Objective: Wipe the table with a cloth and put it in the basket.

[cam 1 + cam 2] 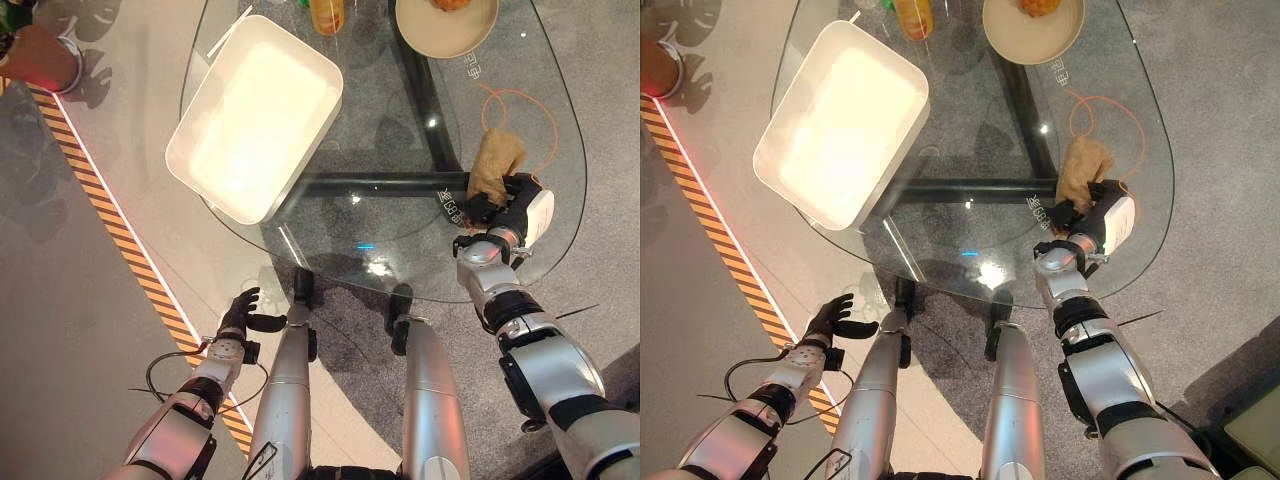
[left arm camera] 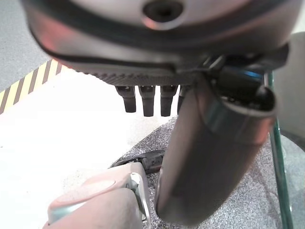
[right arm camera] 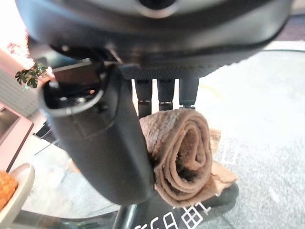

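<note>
The brown cloth [image 1: 497, 160] sits bunched on the glass table [image 1: 380, 215], near its right edge, with its near end rolled up inside the right hand [image 1: 505, 200]. From the right wrist view the roll [image 3: 183, 155] is pinched between the thumb [image 3: 102, 143] and the fingers [image 3: 164, 95], the loose end trailing onto the glass beyond. An orange cord [image 1: 520, 105] loops on the tabletop just past the cloth.

Across the table to the left stands the white basket [image 1: 255, 115], a rectangular tub lying at an angle, well apart from the cloth. At the far edge there is a pale plate [image 1: 445, 30] with something orange on it, and beside it a bottle [image 1: 327, 15] of orange drink.

The left hand [image 1: 240, 315] hangs off the table on the near left, over the floor by the yellow-and-black striped tape [image 1: 110, 215], fingers relaxed and spread, holding nothing.
</note>
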{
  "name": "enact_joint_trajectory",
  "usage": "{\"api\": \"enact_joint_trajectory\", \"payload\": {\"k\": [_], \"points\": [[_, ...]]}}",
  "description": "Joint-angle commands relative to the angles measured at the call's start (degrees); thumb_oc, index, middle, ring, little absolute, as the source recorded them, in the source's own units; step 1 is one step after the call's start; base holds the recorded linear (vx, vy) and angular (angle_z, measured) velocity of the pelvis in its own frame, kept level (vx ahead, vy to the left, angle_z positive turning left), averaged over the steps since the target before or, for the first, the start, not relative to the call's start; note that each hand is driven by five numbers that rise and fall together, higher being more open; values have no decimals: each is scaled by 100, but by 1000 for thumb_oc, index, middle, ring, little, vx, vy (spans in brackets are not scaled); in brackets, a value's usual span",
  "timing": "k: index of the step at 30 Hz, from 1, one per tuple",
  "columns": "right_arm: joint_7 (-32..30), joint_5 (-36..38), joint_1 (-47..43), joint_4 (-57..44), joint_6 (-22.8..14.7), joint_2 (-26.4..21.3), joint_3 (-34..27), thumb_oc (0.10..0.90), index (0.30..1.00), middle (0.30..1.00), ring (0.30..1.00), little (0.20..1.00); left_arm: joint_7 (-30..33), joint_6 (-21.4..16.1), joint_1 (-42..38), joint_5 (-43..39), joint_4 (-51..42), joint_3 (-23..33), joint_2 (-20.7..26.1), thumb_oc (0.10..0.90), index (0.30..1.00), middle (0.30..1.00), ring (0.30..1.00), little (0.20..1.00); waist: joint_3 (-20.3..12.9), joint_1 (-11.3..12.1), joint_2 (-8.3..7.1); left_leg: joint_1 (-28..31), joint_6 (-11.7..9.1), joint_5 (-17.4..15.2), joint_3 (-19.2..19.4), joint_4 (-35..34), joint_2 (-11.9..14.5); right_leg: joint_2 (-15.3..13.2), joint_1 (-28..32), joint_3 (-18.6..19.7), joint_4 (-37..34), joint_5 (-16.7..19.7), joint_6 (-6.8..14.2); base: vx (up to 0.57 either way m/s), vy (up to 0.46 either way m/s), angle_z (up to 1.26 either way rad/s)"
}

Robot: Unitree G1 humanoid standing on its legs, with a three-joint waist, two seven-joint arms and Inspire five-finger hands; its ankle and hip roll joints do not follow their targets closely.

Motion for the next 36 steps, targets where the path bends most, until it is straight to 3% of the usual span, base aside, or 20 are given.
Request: {"api": "enact_joint_trajectory", "payload": {"k": [1,15,36], "points": [[87,-528,-555,-203,-28,-279,465,100,300,300,300,200,195,-16,-8,-76,175,26,-35,800,900,900,900,900,-104,84,211,31,589,-721,449,623,-621,385,264,-146,-933,617,-46,0,0,0],[911,-1304,-899,-1232,888,-119,1518,100,300,300,300,200,134,-30,115,-10,59,32,-51,800,900,900,900,900,-104,203,246,88,588,-644,417,537,-709,327,305,-224,-995,639,-79,0,5,0],[2503,-2468,-731,-2066,744,208,2327,100,300,300,300,200,182,66,165,98,-132,33,-184,800,900,900,900,900,-104,245,274,129,571,-548,450,448,-731,231,327,-308,-1057,675,-96,0,0,0]]}}
